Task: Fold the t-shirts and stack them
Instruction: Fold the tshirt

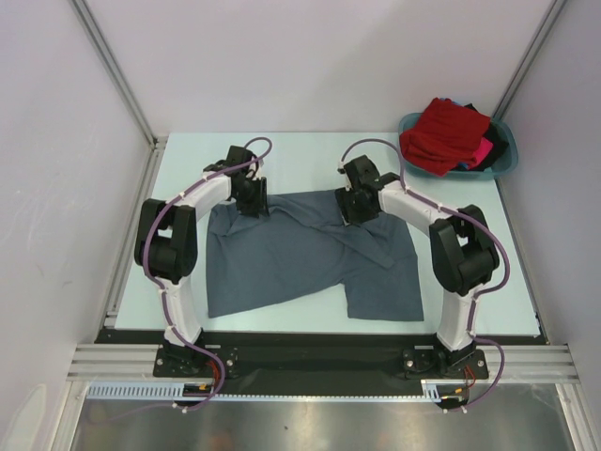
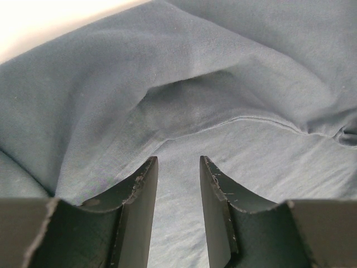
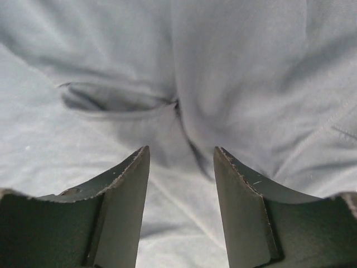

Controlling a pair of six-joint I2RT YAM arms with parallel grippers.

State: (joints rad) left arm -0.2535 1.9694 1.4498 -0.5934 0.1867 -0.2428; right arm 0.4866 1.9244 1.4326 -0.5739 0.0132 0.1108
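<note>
Jaws of left gripper (image 2: 178,163) stand apart, nothing between them, only cloth under the gap. Right gripper (image 3: 181,152) is the same: parted, no fabric pinched, hovering above a pocket-like pucker.

Both sit at the upper edge of the large slate-grey soft-cloth t-shirt (image 1: 282,268), which lies rumpled mid-frame in the top view on the pale table (image 1: 488,282), w/ a diagonal crease running toward lower right.

Likely trouble:
- If either gripper closes where it is, it may catch 1 layer instead of 2, or grab a wrinkle rather than the hem. The fold would then drag skewed.
- The 2 arms are at uneven spots on the edge, so a joint lift prob. twists the shirt.
- A shallow bite on soft cloth could slip out mid-pull.
- The existing creases may get folded in and make a lumpy stack.

Crumpled red cloth shirt (image 1: 441,132) is heaped in the teal plastic basin (image 1: 505,162) at upper right, w/ pink and dark bits beside it, not yet folded.
</note>
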